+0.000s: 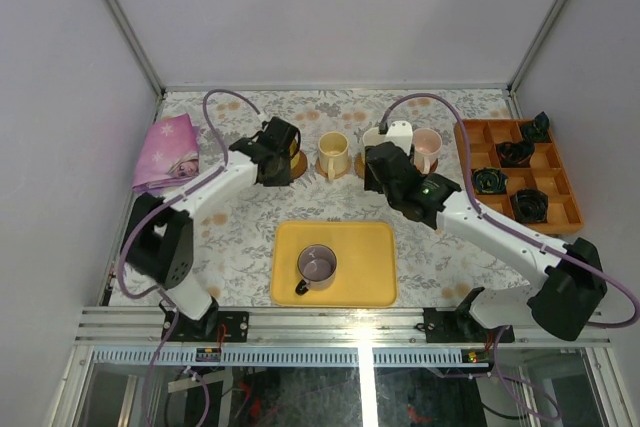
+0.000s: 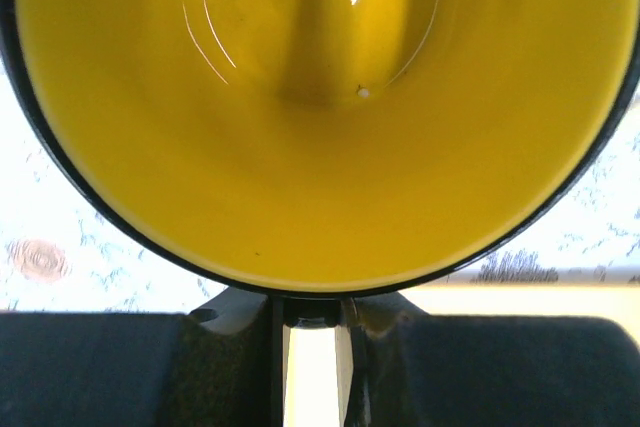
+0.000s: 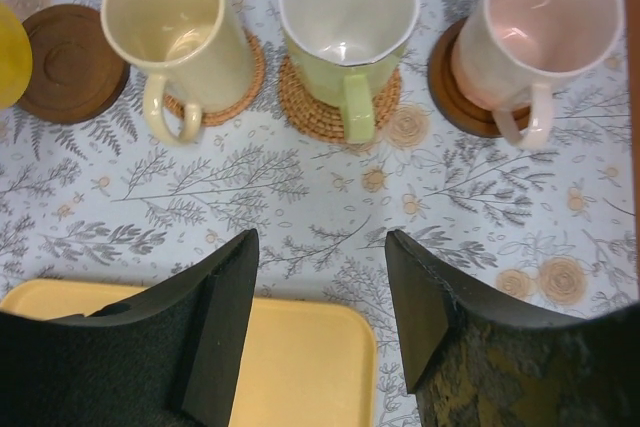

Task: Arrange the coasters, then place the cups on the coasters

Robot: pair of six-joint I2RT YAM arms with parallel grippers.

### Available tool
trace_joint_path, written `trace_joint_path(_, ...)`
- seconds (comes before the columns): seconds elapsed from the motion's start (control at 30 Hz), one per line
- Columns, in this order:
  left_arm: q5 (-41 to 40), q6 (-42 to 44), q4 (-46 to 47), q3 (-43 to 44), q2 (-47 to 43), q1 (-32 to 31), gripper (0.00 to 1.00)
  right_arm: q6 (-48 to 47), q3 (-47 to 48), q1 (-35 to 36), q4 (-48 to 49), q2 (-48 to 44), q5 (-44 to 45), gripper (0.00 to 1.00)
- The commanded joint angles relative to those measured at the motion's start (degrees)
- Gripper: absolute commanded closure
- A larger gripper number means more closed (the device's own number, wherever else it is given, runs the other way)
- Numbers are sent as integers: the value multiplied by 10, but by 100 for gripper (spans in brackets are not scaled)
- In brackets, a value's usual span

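The left gripper pinches the yellow cup by its rim, probably to set it on the bare dark coaster just beside, while the right gripper waits partly open.

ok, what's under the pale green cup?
A tan woven coaster: its edge shows around the base of the pale green cup in the right wrist view. The coaster's middle is covered by the cup, so anything else under there cannot be seen.

Overhead, close wrist views; shared cups
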Motion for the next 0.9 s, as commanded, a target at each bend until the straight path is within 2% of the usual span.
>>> trace_joint_path(0.0,44,44,15,83,70,31,100,20,4,2,-32,-24,77,40)
trace_joint_path(0.2,95,57,-6,156,153,64,100,20,13,-8,-51,-28,99,40)
trace_joint_path(0.37,81,56,-25,185,183,71,100,18,19,-17,-46,-32,100,40)
trace_joint_path(0.87,70,53,-35,177,194,76,100,9,21,-31,-31,-21,71,39)
